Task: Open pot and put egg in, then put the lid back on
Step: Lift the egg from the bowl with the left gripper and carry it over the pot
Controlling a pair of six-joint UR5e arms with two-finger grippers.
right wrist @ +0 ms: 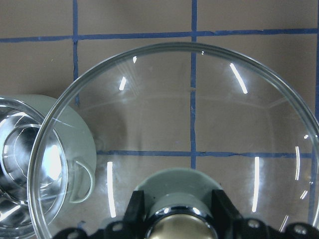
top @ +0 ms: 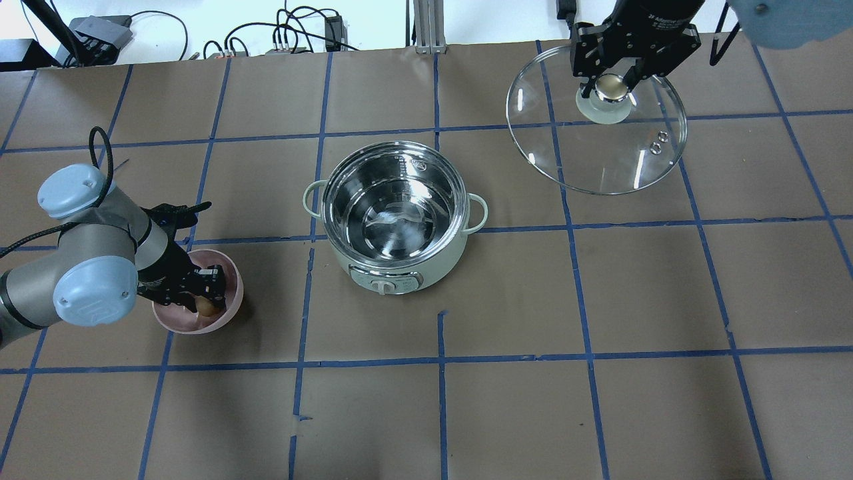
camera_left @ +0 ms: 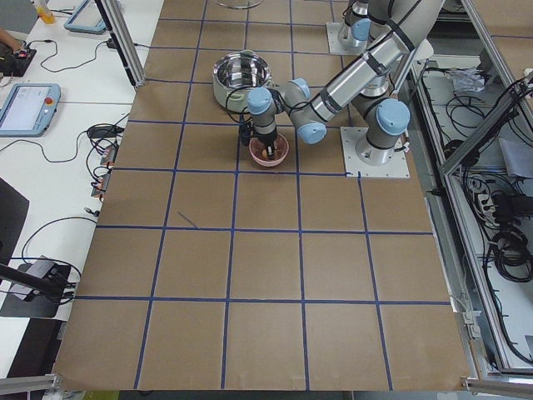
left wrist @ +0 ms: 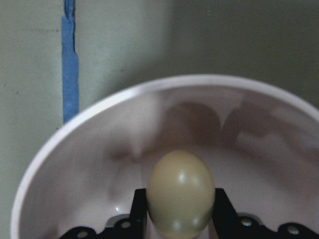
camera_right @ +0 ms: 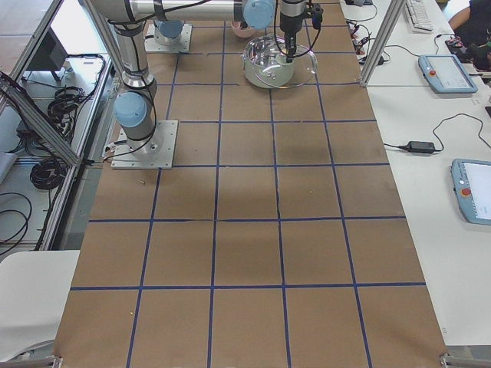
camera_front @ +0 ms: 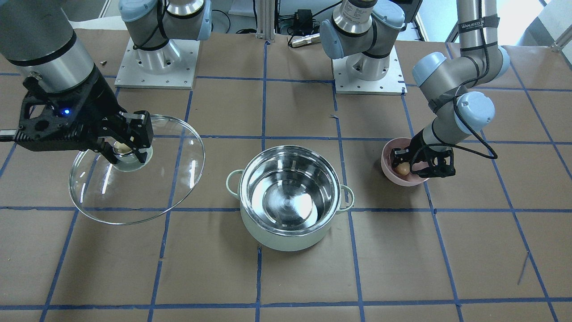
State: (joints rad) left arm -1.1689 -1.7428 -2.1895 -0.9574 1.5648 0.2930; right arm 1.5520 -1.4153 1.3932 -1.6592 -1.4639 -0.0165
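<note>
The mint-green pot [camera_front: 289, 210] stands open at the table's middle, its steel inside empty; it also shows in the overhead view [top: 394, 212]. My right gripper [top: 608, 87] is shut on the knob of the clear glass lid [top: 600, 147] and holds it in the air beside the pot; the lid fills the right wrist view [right wrist: 199, 129]. My left gripper [top: 206, 303] reaches into the pink bowl [top: 226, 267]. Its fingers sit on both sides of the light-brown egg [left wrist: 181, 191], touching it, inside the bowl [left wrist: 99, 164].
The table is brown paper with a blue tape grid. The two arm bases [camera_front: 154, 58] stand at the robot's side. Cables and boxes [top: 293, 37] lie beyond the far edge. Tablets lie on side benches [camera_left: 29, 108].
</note>
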